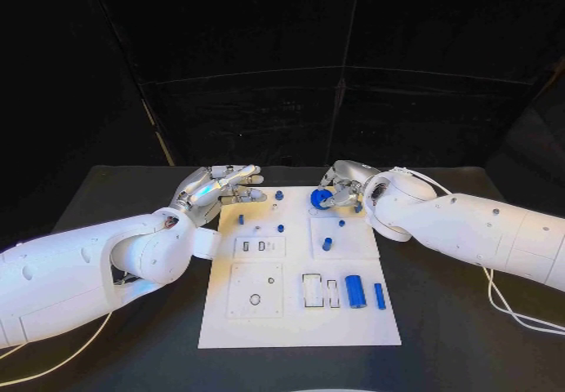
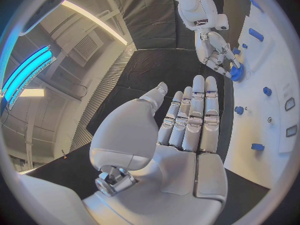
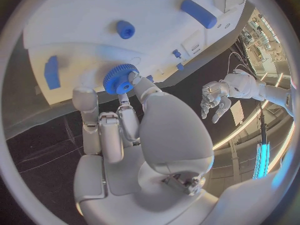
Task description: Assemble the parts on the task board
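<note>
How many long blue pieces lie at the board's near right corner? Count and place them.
2. A thick blue cylinder lies beside the rectangular slots; a slimmer blue rod lies right of it, nearer the task board's edge. None seems hidden there.

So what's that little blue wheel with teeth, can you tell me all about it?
The blue gear is a small round toothed wheel with a hub in its middle, plastic-looking. The right hand pinches it between its fingertips at the far end of the white board. Whether it touches the board cannot be told.
</note>
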